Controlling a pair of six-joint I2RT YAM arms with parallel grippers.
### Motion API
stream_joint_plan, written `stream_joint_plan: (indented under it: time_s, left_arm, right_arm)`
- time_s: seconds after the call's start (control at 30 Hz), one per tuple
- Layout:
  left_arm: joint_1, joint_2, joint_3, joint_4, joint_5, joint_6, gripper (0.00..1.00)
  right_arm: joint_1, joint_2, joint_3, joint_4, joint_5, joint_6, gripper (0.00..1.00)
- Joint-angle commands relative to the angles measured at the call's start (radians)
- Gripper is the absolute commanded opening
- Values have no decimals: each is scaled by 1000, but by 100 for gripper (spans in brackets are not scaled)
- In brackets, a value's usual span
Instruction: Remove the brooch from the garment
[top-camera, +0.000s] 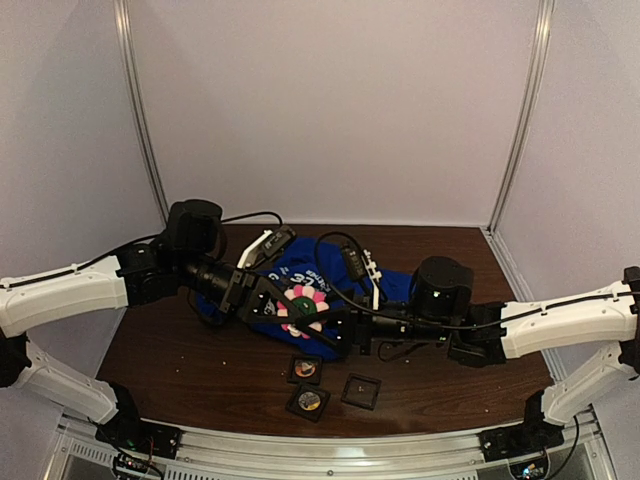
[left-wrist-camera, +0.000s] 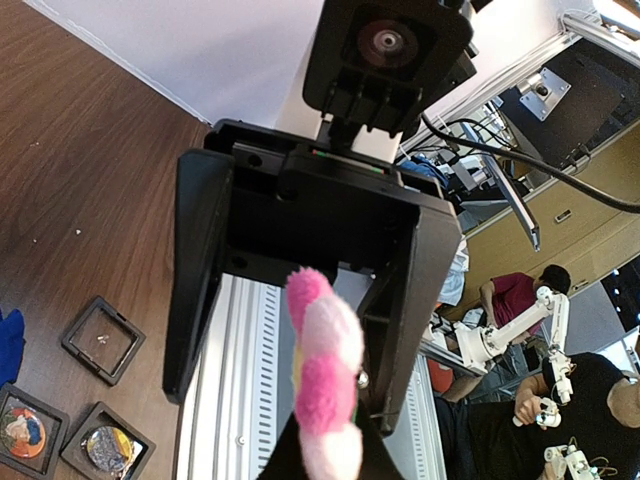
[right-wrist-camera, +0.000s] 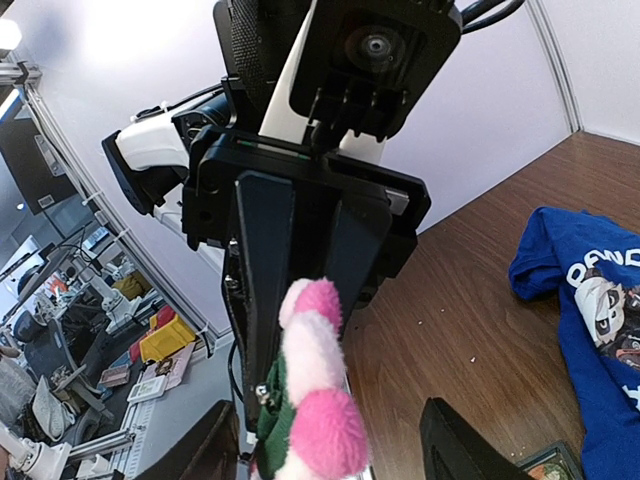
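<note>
The brooch (top-camera: 302, 307), a fluffy pink-and-white flower with a green back, hangs in the air over the garment (top-camera: 305, 262), a blue T-shirt lying on the table. My left gripper (top-camera: 272, 303) is shut on the brooch from the left. In the right wrist view its two dark fingers (right-wrist-camera: 265, 300) stand close together at the flower's green back (right-wrist-camera: 270, 420). My right gripper (right-wrist-camera: 335, 440) is open, one finger on each side of the brooch (right-wrist-camera: 315, 400) and apart from it. The left wrist view shows the brooch (left-wrist-camera: 325, 380) edge-on between those wide fingers (left-wrist-camera: 195, 280). No blue cloth hangs from the brooch.
Three small black square frames (top-camera: 305, 369) (top-camera: 309, 402) (top-camera: 360, 390) lie on the wooden table in front of the shirt; two hold round badges. A metal rail (top-camera: 330, 450) runs along the near edge. White walls close the back and sides.
</note>
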Motion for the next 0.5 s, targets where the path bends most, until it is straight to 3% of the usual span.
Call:
stream_joint_plan:
  time_s: [0.0, 0.47]
  left_arm:
    - [7, -6, -8, 12, 27, 21, 0]
    - [6, -2, -15, 26, 24, 18, 0]
  right_arm:
    - [4, 6, -11, 8, 34, 13, 61]
    - [4, -5, -32, 8, 65, 40, 50]
